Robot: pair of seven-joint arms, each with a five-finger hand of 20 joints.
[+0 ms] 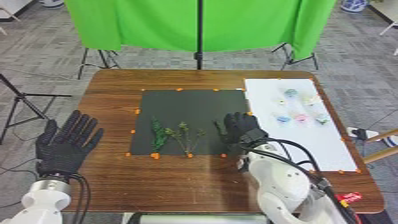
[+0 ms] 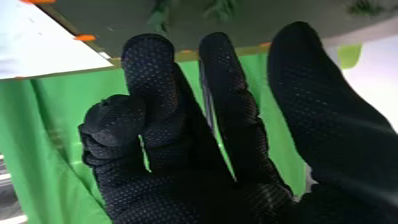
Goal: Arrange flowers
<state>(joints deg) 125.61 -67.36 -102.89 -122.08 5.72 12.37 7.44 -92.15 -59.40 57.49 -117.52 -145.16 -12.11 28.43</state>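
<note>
On the black mat (image 1: 187, 100), the green stems (image 1: 158, 136) lay near the right hand (image 1: 242, 127), and pale flowers (image 1: 301, 118) on the white sheet (image 1: 315, 147). They seemed light, fragile, stems best taken low. No writing was readable on them. Both hands were released, the left hand (image 1: 64, 152) by the bench (image 1: 107, 190).

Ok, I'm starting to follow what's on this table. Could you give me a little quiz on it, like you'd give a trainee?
1. True or false: the small pastel flowers lie on the white sheet.
2. Which is nearer that sheet: (a) the robot's left hand, or (b) its right hand?
3. Fill in the colour: the curtain beyond the table is bright ____.

Key: 1 true; 2 b; 3 green.
</note>
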